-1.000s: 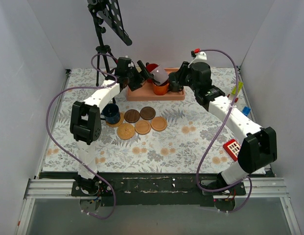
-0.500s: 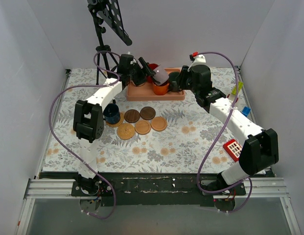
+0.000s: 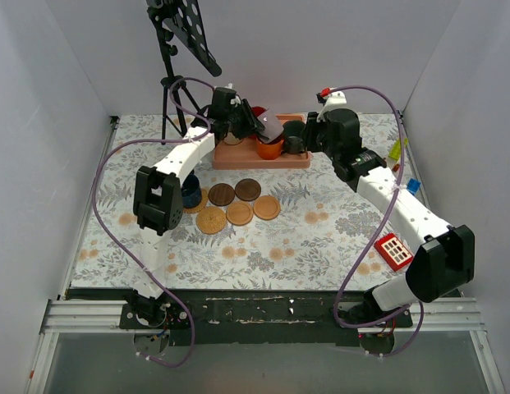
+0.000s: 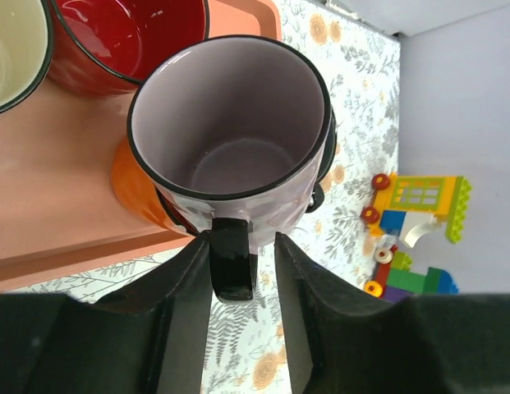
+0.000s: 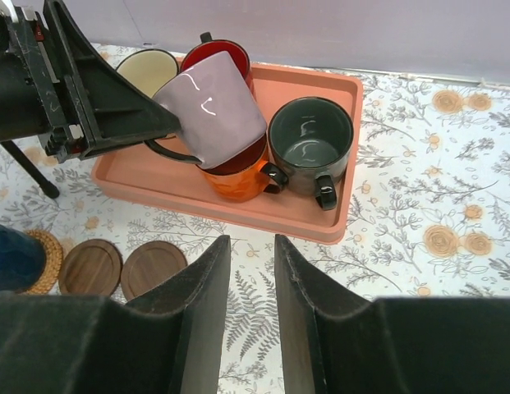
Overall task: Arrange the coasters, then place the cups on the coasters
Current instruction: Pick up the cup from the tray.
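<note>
A: Where does the left tool stand?

B: Over the pink tray at the back of the surface. Its fingers are drawn in narrow on either side of the black handle of the grey-lilac mug. One finger looks to be against the handle. On the other side a sliver of patterned surface shows through, so I cannot tell whether the grip is firm.

A: And the mug itself?

B: It is tilted, nested in the mouth of the orange mug, with the red mug just behind. That is the catch, I think: pull sideways and the orange one may tip or drag.

A: So how would you go?

B: Pinch the handle well in from the fingertips. Then lift along the mug's own lean until it is free of the orange rim, and only then swing away. A handle grip lets the body swing, so go slowly and level it before setting down.

A: Set down where?

B: On one of the bare coasters grouped in front of the tray, centred on the disc. The navy blue mug already sits on a woven one at the left end.

A: The right tool?

B: It is partly open and holds nothing, hovering before the tray and facing the dark green mug. Best that it stays out of the left arm's path.
</note>
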